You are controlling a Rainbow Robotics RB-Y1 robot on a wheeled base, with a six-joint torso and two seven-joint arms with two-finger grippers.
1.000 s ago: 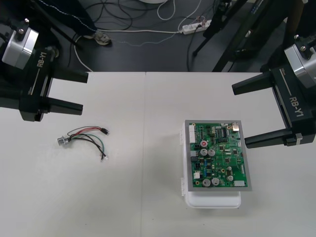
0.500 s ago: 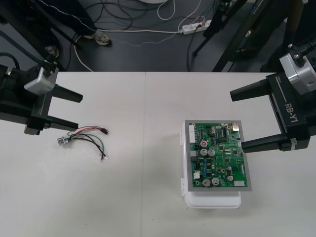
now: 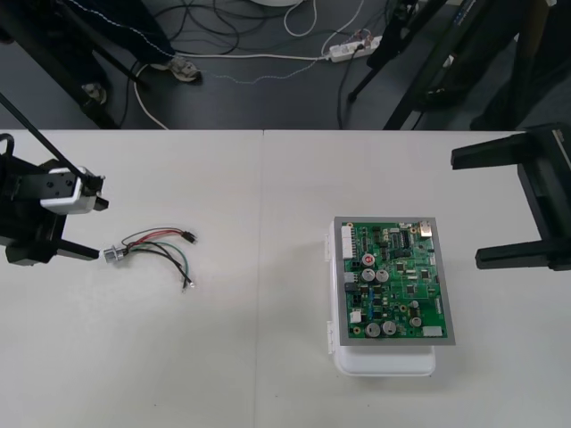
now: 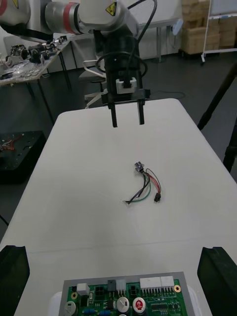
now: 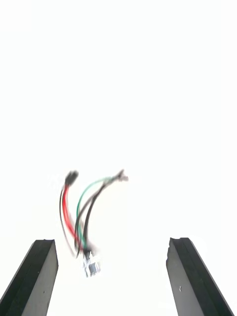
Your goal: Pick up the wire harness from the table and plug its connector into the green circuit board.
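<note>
Hovering partly open beside the wire harness (image 3: 157, 246), left hand (image 3: 100, 229) seems poised for pick-up: next, straddle and pinch (right hand (image 3: 467, 211) idles, wide open).

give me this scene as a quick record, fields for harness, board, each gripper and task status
harness: wire harness lying loose on the table, well left of the board
socket end: round metal socket faces the left gripper
plug end: small black plug on the table, not in the board
board: green circuit board on its white base
left arm: left gripper open, right next to the socket, holding nothing
right arm: right gripper open, right of the board
status: harness not yet picked up
</note>
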